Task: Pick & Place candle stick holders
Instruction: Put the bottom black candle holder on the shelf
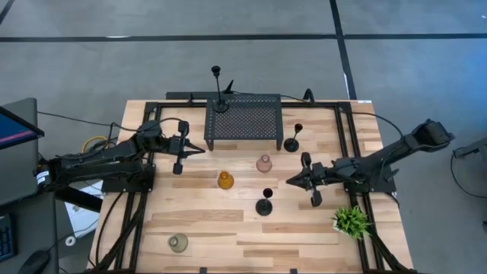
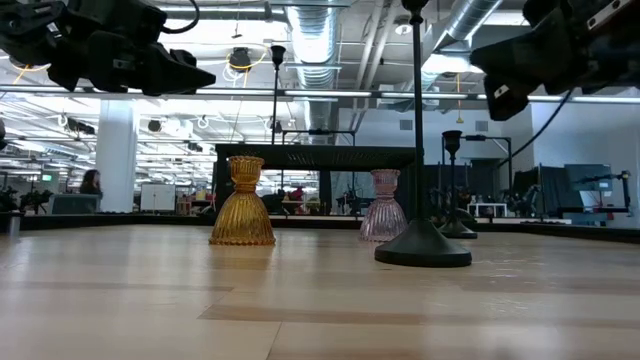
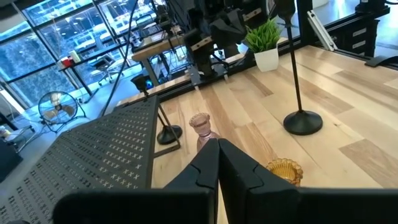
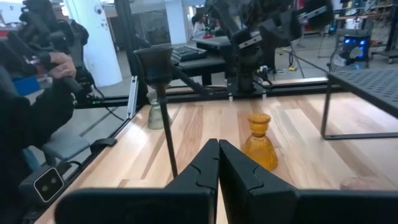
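One slim black holder [image 1: 220, 101] stands on the black perforated rack [image 1: 243, 120]. A second [image 1: 291, 142] stands on the table right of the rack, and a third [image 1: 264, 205] nearer the front. The pink holder [image 1: 264, 163], the amber holder [image 1: 225, 180] and the grey-green holder [image 1: 178, 242] stand on their bases on the wood. My left gripper [image 1: 202, 149] is shut and empty, above the table left of the amber holder, near the rack's front left corner. My right gripper [image 1: 288, 181] is shut and empty, right of the pink holder.
A small green potted plant [image 1: 350, 221] stands at the table's front right. Black frame rails [image 1: 344, 129] run along the table's sides. A person [image 4: 31, 99] shows beyond the table's left edge in the right wrist view.
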Controlling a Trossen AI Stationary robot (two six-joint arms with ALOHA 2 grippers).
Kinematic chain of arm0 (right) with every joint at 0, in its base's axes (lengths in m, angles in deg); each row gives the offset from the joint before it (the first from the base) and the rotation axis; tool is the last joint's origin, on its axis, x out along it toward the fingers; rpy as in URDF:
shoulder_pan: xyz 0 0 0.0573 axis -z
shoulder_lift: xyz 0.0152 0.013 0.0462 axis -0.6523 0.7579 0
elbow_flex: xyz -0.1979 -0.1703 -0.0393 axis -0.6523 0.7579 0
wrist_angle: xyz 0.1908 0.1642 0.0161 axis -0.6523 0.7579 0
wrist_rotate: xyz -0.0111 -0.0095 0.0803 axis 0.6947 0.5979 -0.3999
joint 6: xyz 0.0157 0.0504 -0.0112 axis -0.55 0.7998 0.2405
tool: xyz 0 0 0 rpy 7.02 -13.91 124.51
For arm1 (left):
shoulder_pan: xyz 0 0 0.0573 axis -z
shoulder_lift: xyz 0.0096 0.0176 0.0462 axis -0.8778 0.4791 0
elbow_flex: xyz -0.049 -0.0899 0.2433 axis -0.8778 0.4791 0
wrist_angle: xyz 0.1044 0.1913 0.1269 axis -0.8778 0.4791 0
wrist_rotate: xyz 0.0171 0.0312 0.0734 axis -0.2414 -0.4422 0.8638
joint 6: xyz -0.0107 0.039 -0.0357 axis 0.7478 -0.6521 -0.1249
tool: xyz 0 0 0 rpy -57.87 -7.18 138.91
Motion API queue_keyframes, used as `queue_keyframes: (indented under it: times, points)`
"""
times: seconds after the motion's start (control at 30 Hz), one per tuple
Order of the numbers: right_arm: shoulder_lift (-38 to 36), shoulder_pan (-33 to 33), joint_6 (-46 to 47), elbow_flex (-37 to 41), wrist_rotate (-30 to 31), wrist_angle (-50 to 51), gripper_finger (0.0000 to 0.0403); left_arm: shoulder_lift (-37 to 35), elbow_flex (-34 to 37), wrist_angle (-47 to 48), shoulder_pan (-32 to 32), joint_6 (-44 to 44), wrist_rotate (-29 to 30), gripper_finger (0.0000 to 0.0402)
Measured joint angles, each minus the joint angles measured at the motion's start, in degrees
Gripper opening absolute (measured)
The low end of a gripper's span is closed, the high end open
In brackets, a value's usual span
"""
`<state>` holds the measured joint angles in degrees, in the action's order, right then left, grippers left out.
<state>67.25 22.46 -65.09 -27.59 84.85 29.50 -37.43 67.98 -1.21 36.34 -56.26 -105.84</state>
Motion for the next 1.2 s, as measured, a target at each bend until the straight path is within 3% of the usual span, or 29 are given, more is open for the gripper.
queue_keyframes:
  times: [0.3,0.5,0.7,0.9,1.2]
  points:
    - [12.9,0.0,0.0,-9.9,0.3,-0.1,0.0003,0.0,0.0,-0.5,0.0,0.0,0.2,0.0004]
    - [18.4,-0.4,2.3,-12.6,0.3,0.7,0.0055,0.0,0.0,-0.5,0.0,0.0,0.2,0.0006]
    - [17.6,-0.4,7.2,-12.6,0.3,10.1,0.0132,0.0,0.0,-0.5,0.0,0.2,0.2,0.0005]
    - [17.4,-0.7,7.5,-12.6,-5.9,5.6,0.0192,0.0,0.0,-0.5,0.0,0.2,0.2,0.0006]
    - [17.5,-0.9,7.3,-13.9,-5.7,0.2,0.0204,0.0,0.0,-0.5,0.0,0.3,0.2,0.0008]
